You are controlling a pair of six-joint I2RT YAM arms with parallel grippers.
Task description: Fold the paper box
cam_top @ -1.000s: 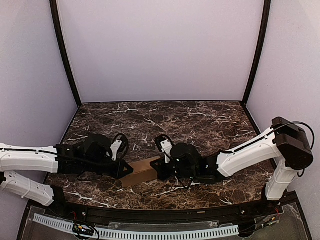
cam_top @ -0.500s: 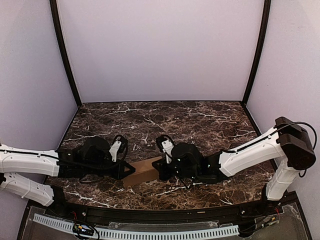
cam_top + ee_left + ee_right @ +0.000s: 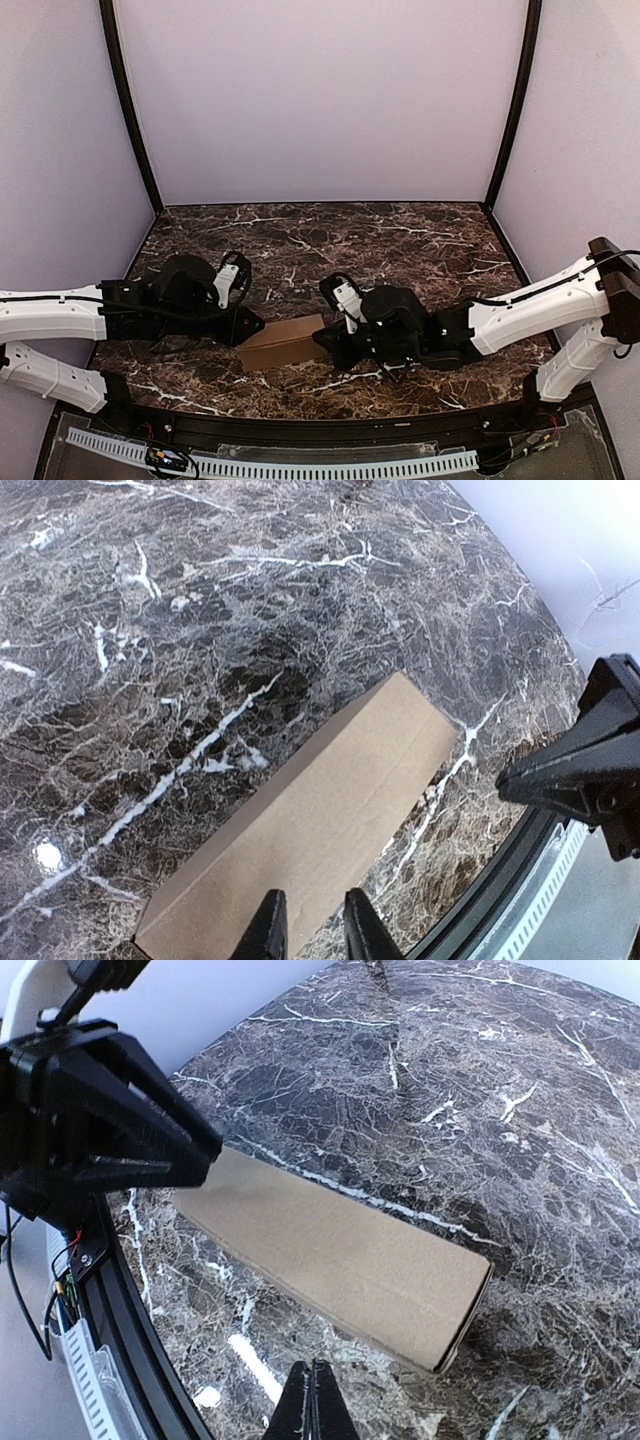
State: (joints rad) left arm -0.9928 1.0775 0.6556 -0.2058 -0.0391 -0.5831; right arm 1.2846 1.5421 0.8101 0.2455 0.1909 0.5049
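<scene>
- Dark marble table (image 3: 400, 240) carries 1 closed paper box (image 3: 283, 342).
- Left gripper (image 3: 312, 898): fingers slightly parted, box end just ahead.
- Right gripper (image 3: 312, 1385): fingers pressed together, box just ahead.

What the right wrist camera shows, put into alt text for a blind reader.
A tan paper box lies flat on a dark marble table, running upper left to lower right. The right hand, shut, points at its long side from the bottom edge, stopping short of it. The black left hand sits at its upper-left end.
</scene>
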